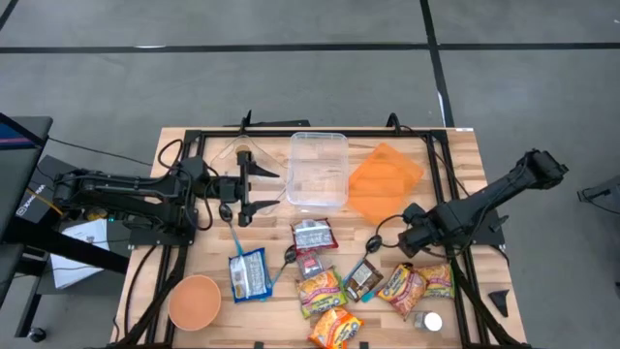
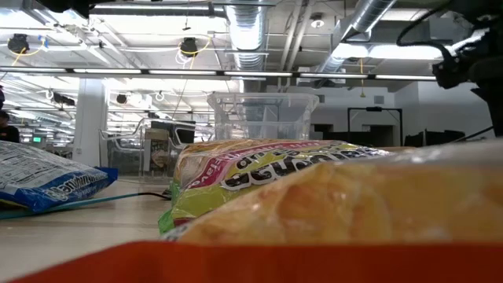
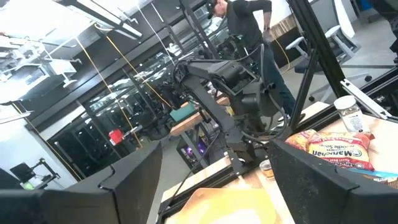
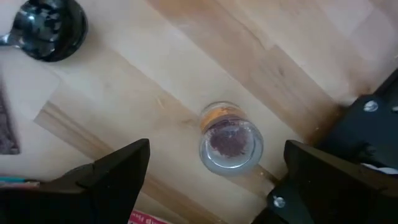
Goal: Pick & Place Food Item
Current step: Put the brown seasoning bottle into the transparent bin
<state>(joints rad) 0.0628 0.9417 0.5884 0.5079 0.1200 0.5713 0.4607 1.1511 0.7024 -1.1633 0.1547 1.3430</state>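
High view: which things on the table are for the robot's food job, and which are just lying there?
Probably for the job:
- noodle packets
- blue snack bag
- dark snack packets
- small jar
- clear plastic container

Probably just lying about:
- orange lid
- orange bowl
- paper sheets beside the table

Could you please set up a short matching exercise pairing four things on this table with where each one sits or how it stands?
Things:
1. clear plastic container
2. orange lid
3. orange bowl
4. left gripper

Places or states:
A. near the table's front left corner
B. flat on the table, right of the container
C. middle of the table's far side
D. open, just left of the container

Pairs: 1-C, 2-B, 3-A, 4-D
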